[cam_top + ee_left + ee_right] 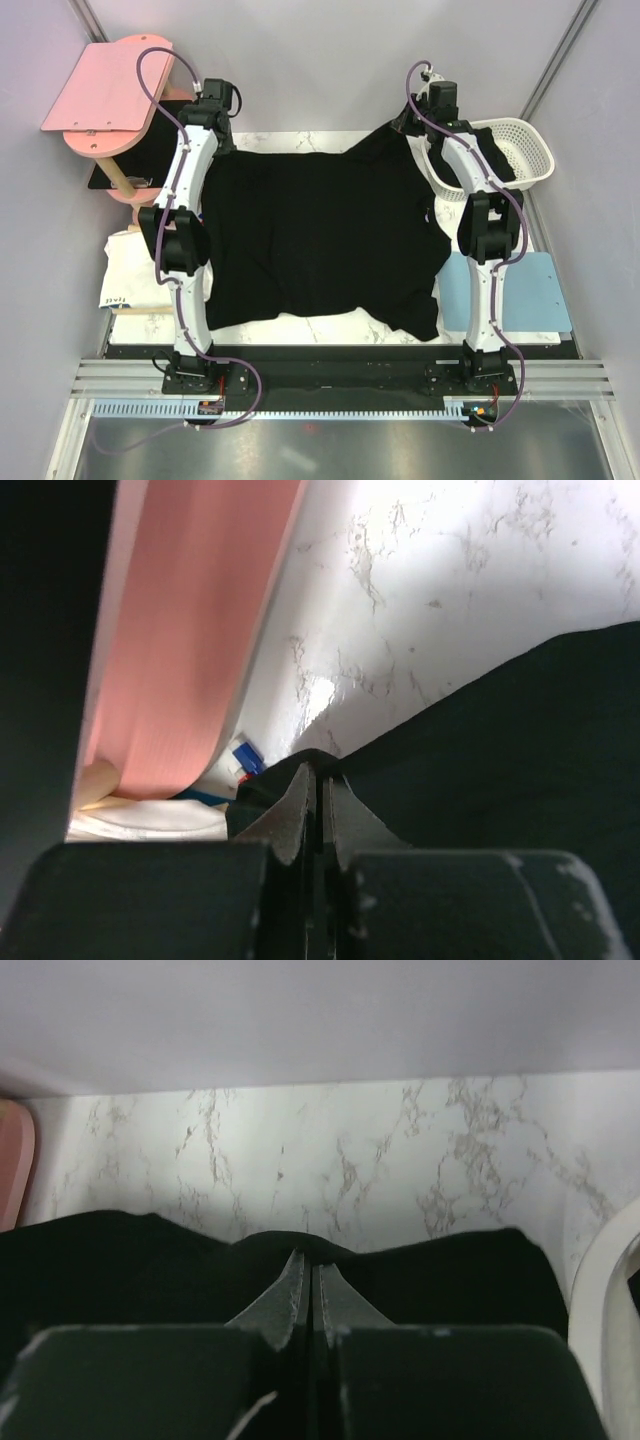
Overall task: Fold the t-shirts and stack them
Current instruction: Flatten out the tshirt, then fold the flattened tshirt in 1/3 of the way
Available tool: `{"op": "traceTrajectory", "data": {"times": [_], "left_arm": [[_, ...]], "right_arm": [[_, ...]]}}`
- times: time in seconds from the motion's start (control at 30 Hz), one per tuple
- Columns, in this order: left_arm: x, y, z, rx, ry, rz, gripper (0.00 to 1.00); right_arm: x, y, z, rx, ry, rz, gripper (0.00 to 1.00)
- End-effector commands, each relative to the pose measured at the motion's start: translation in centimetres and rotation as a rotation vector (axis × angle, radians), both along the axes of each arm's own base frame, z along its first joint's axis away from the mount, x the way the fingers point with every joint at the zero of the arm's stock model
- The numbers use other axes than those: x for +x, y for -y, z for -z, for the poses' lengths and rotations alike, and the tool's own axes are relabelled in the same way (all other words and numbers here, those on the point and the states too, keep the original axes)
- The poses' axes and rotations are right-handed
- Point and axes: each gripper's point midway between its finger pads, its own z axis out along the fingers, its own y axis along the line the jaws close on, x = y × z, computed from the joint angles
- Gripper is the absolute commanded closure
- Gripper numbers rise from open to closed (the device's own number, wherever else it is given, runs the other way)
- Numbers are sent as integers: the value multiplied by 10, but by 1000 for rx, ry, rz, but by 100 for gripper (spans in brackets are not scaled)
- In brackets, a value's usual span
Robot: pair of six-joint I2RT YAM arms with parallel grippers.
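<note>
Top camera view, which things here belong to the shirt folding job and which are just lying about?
Job: black t-shirt, spread out and partly lifted; left arm's fingers and right arm's fingers, both shut on its far edge; white basket with more black clothing.
Lying about: pink stand, pale blue mat, glossy black panel, white sheet.

A pink board on a wooden post stands far left, over a glossy black rectangle. On the marble-patterned table, a white slotted basket sits far right, a pale blue mat near right, and a crumpled white sheet with dark lettering at left.
</note>
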Motion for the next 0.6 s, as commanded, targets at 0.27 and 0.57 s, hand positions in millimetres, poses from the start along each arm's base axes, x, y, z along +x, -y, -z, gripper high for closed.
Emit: {"op": "traceTrajectory", "data": {"times": [0.27,0.57], "left_arm": [[-64,-16,-17,49,-18,-54,98],[-96,-29,33,110,-162,-107,98]], "right_arm": [[-87,-7,-81,92,-10,-84,100],[-148,7,-64,49,-165,-81,100]]}}
